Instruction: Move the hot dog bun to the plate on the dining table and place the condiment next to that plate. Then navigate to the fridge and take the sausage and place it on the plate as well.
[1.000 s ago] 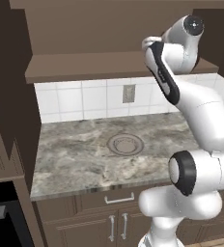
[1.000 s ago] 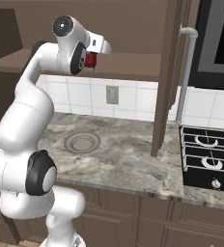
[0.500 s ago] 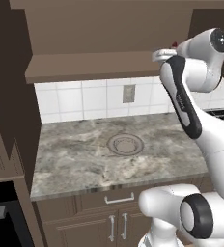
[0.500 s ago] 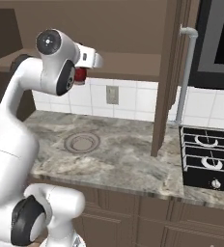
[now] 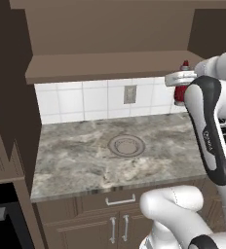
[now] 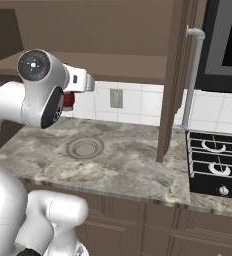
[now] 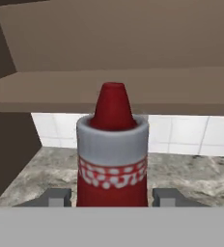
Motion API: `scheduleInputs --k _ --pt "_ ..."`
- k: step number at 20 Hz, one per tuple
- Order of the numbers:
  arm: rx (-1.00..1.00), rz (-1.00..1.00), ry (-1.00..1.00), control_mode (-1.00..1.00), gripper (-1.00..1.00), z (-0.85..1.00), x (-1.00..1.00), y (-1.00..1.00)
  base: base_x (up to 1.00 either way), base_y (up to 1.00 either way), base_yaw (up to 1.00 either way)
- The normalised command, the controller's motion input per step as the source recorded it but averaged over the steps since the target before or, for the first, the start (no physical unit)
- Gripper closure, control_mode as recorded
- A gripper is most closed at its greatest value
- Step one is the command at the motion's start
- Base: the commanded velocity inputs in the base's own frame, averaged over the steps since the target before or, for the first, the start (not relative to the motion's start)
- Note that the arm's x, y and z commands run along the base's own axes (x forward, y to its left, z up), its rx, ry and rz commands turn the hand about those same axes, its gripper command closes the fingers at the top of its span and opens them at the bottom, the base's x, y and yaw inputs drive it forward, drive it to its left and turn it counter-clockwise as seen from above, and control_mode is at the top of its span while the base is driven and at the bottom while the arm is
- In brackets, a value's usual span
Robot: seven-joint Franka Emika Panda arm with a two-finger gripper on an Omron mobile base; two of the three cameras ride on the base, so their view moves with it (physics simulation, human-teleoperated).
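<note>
— See the condiment [image 7: 112, 149]? It's up off the counter [image 5: 85, 160] now, carried high beside the wall tiles, under the upper shelf.

— The claw [image 7: 113, 197] has it, then?

— Yes, a finger on either side of the red body, clamped on it; the pointed cap stands upright.

— And the arm's changed?

— It has swung in closer to us over the last second, elbow folding, the bottle riding along. I'd say it's pulling back so the base can drive to the dining table.
</note>
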Motion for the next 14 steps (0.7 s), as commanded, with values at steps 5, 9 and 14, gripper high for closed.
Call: scheduleInputs --k 5,9,14 --pt "-0.07 0.00 0.14 -1.00 1.00 -0.34 -0.65 0.68 0.00 0.00 0.00" --pt "-0.06 0.00 0.14 -1.00 1.00 -0.23 -0.23 0.50 0.00 0.00 0.00" --pt "-0.03 0.00 0.05 1.00 1.00 -0.09 -0.08 0.16 -0.47 0.22 0.00"
